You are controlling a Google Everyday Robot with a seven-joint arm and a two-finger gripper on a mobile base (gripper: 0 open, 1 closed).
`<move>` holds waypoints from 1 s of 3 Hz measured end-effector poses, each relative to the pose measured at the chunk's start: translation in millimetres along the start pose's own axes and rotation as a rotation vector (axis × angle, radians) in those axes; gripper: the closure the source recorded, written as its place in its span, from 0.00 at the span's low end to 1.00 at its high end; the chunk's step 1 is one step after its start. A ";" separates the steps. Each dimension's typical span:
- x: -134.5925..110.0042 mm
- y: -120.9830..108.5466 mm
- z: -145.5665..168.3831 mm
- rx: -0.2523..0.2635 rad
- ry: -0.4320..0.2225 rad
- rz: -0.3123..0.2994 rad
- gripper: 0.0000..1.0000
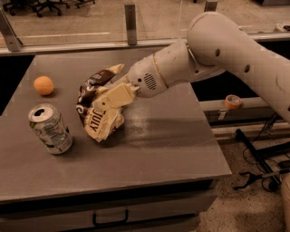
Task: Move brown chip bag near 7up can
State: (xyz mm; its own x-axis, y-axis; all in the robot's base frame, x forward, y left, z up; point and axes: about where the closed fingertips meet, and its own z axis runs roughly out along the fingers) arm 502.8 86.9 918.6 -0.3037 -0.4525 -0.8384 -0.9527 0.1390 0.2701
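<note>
Cream-tan and dark brown foil, crumpled, marks the brown chip bag (98,124), which is just right of the 7up can (50,129), near it but not touching; the gripper (108,87), also right of the can, is opening around the bag's upper part, one cream finger (113,97) across its front and the other behind; the bag's lower edge seems to rest on the grey table (172,145), though shadow hides the contact; an orange ball (43,85) lies beyond the can, well apart from the bag.

Office-style lab; table (172,156), glass partition (90,20), rolling chairs (43,5), floor cables (259,155); hand (105,87) around brown chip bag (97,126) mid-table
</note>
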 end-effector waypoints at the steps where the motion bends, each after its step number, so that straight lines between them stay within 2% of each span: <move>1: 2.5 5.2 1.3 -0.024 -0.012 0.016 0.00; 2: 3.1 9.3 -0.6 -0.046 -0.020 0.018 0.00; 3: 4.9 18.7 -6.0 -0.105 -0.042 0.020 0.00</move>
State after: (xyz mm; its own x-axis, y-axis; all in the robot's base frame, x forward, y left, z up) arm 483.5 82.1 922.4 -0.3249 -0.4127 -0.8510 -0.9413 0.0536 0.3334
